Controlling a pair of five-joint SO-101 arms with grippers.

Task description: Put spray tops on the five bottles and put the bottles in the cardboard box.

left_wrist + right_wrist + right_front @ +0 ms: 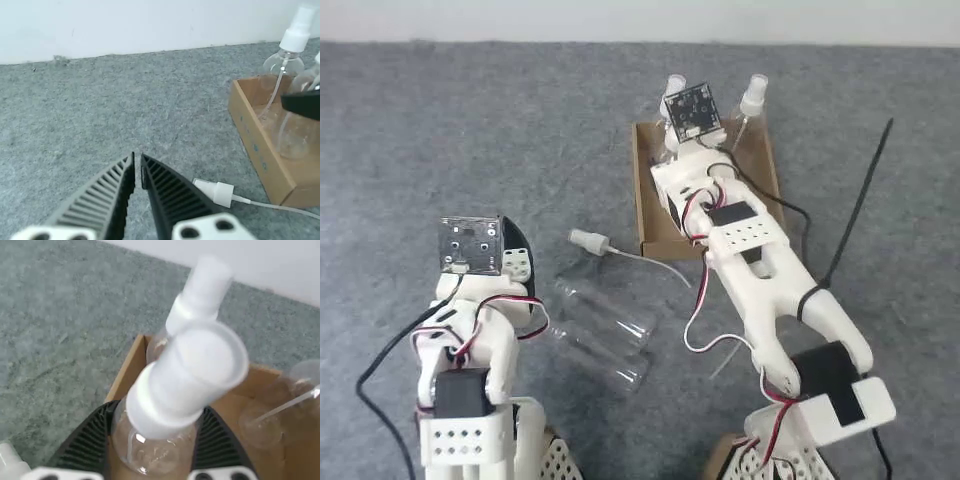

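Boxing a capped bottle; two bare bottles left to cap.

High view: cardboard box (642,190) under right arm, boxed bottles (755,95) upright inside; loose spray top (588,240) and two bare bottles (605,330) lying between the arms.
Left wrist: left gripper (137,165) all but closed, empty, near the spray top.
Right wrist: right gripper (157,440) clamped on held bottle (175,390) at the box. Next, probably: release without tipping neighbours.

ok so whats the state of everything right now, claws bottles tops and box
cardboard box: open, on carpet
left claw: shut, empty
right claw: shut on held bottle
held bottle: upright over cardboard box, top on
boxed bottles: upright in cardboard box, tops on
loose bottles: lying on carpet, no tops
loose spray top: lying on carpet, unfitted
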